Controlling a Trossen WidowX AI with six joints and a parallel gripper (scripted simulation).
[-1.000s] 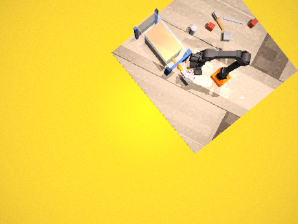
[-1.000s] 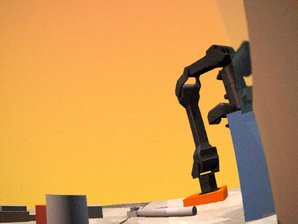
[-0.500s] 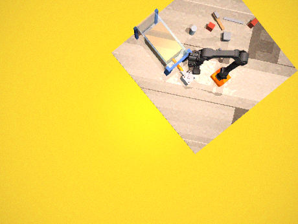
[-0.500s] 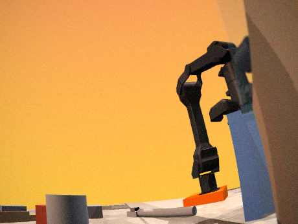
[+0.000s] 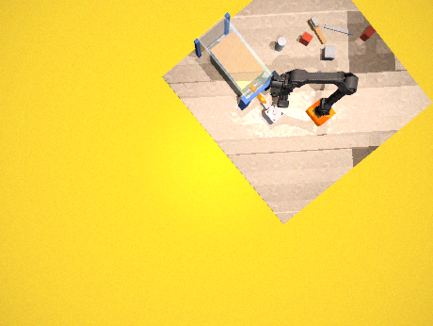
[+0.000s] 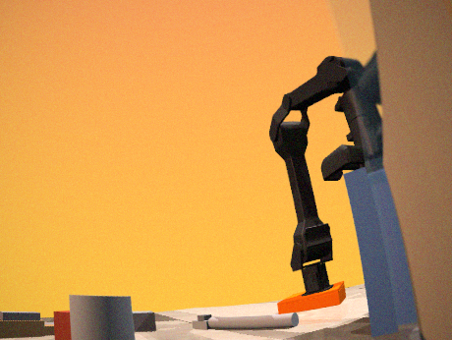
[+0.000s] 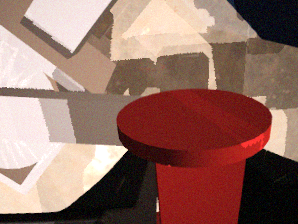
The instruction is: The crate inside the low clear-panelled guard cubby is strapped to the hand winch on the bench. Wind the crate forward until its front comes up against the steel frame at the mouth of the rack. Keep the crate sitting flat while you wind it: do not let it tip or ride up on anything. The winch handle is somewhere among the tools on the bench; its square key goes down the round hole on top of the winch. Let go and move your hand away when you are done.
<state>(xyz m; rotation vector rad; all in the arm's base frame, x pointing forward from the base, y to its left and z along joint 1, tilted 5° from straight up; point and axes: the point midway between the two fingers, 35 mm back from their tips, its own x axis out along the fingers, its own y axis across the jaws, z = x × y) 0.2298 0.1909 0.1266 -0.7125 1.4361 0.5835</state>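
Note:
My gripper (image 5: 282, 104) (image 7: 200, 192) is shut on the red knob (image 7: 195, 120) of the winch handle, close beside the winch in the top view. In the wrist view the handle's grey arm (image 7: 95, 120) seems to run left from behind the knob; its square key is hidden. The winch (image 5: 273, 116) is a small grey-white box in front of the rack. An orange strap (image 5: 260, 95) runs from it into the cubby. The tan crate (image 5: 241, 57) looks flat between the clear panels, with a gap between its front and the blue frame (image 5: 243, 103) at the mouth. I cannot tell whether the key is in the winch hole.
The arm's orange base (image 5: 315, 118) (image 6: 311, 302) stands right of the winch. A grey cylinder (image 5: 280, 43) (image 6: 100, 316), red block (image 5: 306, 39), grey block (image 5: 328, 53), wooden-handled tool (image 5: 319, 35), thin metal rod (image 5: 338, 30) and another red block (image 5: 367, 33) lie behind the arm.

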